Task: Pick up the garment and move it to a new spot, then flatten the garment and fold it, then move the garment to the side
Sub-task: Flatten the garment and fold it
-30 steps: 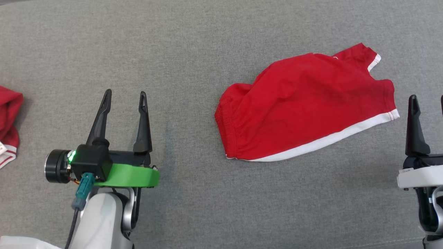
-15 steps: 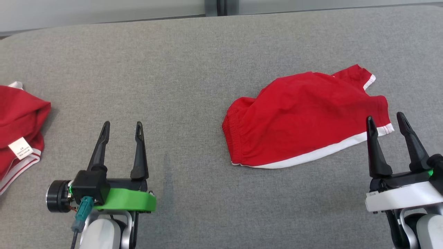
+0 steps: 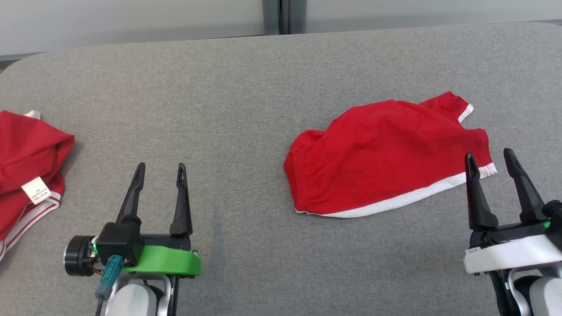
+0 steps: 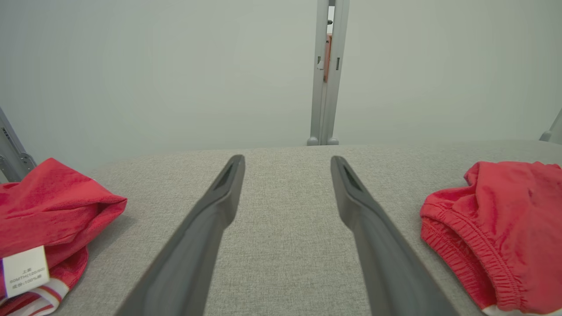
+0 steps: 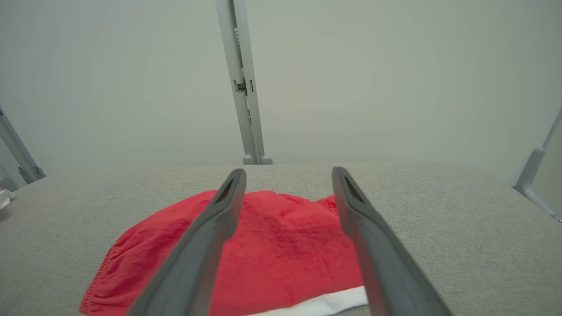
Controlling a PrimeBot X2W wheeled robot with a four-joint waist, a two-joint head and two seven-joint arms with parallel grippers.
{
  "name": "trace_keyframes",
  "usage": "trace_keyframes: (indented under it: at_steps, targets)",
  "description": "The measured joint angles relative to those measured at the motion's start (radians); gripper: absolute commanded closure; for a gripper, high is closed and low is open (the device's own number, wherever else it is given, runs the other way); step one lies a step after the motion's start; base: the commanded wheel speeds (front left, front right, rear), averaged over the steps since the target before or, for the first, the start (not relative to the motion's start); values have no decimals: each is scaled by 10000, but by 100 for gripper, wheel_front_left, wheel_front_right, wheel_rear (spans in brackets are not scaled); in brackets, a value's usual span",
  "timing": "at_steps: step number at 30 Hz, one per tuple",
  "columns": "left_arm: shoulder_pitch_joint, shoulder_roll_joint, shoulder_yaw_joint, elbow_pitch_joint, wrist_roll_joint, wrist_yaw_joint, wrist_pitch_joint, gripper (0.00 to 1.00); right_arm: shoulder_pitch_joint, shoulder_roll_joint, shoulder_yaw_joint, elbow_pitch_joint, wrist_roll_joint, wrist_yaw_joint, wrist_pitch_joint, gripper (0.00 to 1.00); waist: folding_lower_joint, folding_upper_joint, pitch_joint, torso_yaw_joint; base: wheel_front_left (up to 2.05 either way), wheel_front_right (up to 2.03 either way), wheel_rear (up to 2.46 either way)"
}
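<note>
The garment [image 3: 386, 153], red shorts with a white hem and an elastic waistband, lies crumpled on the grey fabric surface [image 3: 228, 101] right of centre. My right gripper [image 3: 488, 153] is open, its fingertips held high, in line with the garment's right hem corner in the head view, with nothing between them. In the right wrist view the garment [image 5: 285, 245] lies under and beyond the open gripper [image 5: 288, 171]. My left gripper [image 3: 160, 166] stands open over bare fabric, well left of the garment. The left wrist view shows the open gripper [image 4: 287, 159] with the garment's waistband [image 4: 505, 228] at the right.
A second red garment [image 3: 26, 166] with a white label lies bunched at the left edge, also in the left wrist view [image 4: 48, 210]. The surface's back edge meets a pale wall with a grey post [image 3: 281, 15]. Open grey fabric lies between the two garments.
The camera has tilted up, so the whole picture has shifted and the wall now shows. My right gripper has come leftward, into line with the garment's right hem in the head view. Both grippers stay open.
</note>
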Motion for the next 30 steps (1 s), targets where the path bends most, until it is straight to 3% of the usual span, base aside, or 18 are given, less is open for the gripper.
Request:
trace_keyframes:
  at_steps: [9,19,24,30]
  targets:
    - [-94,-17,-523,-27,-58,-245,54,0,3,-8,-63,-38,42,0,44,0,0,0,7,42,0,0,0]
    - [-997,-253,-3216,984,-640,-1202,1187,0,-166,-36,-23,-96,63,0,84,0,0,0,624,19,0,0,0]
    - [-1429,-263,-4516,2092,-1425,-1325,1453,0,-359,-36,42,48,138,0,40,0,0,0,984,-132,0,0,0]
    - [-2204,-259,-5239,3279,-2167,-1181,1085,0,-565,-117,59,374,238,0,-61,0,0,0,1325,-356,0,0,0]
